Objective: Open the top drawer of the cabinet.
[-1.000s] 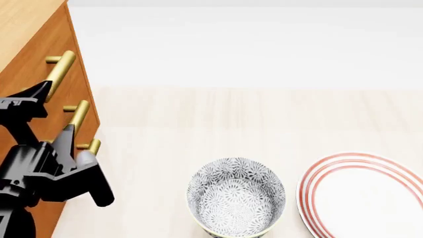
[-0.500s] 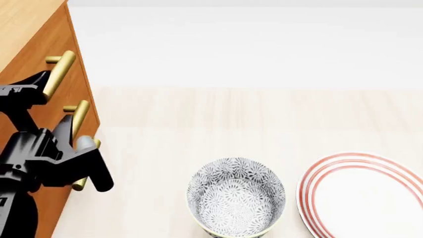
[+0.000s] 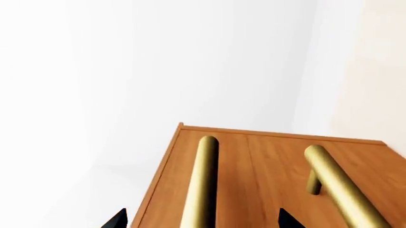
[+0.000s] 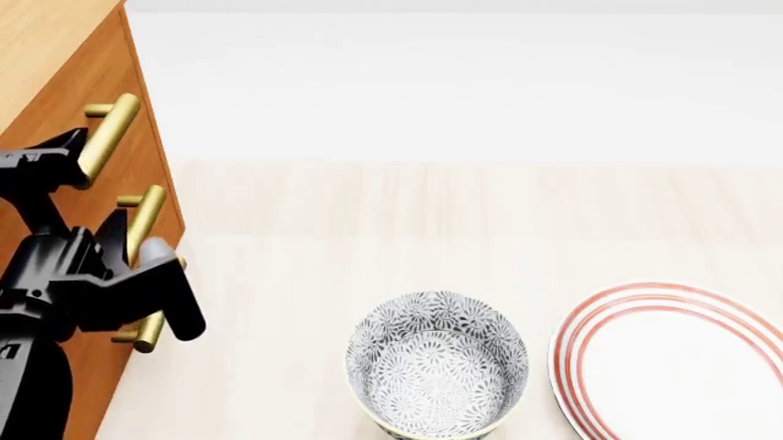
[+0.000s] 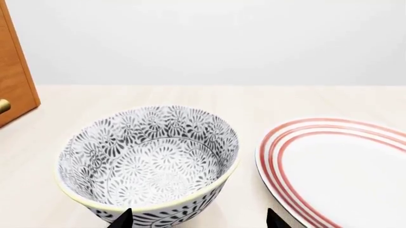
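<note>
The orange-brown cabinet (image 4: 49, 46) stands at the left. Its top drawer (image 4: 68, 115) is shut, and its brass bar handle (image 4: 110, 130) juts from the front. My left gripper (image 4: 92, 192) is open right at this handle. In the left wrist view the top handle (image 3: 201, 185) runs between the two black fingertips of the gripper (image 3: 199, 222), with a gap on each side. The middle drawer's handle (image 3: 336, 185) lies beside it. My right gripper (image 5: 198, 221) is open and empty, low in front of the bowl; it is out of the head view.
A grey patterned bowl (image 4: 437, 362) sits on the light wooden table, with a red-rimmed white plate (image 4: 673, 357) to its right. Both show in the right wrist view, bowl (image 5: 149, 156) and plate (image 5: 343, 171). The two lower handles (image 4: 145, 215) sit under my left gripper.
My left gripper has moved a little up and towards the cabinet front, closing in on the top handle. More of the lowest handle now shows below it. The drawer has not moved.
</note>
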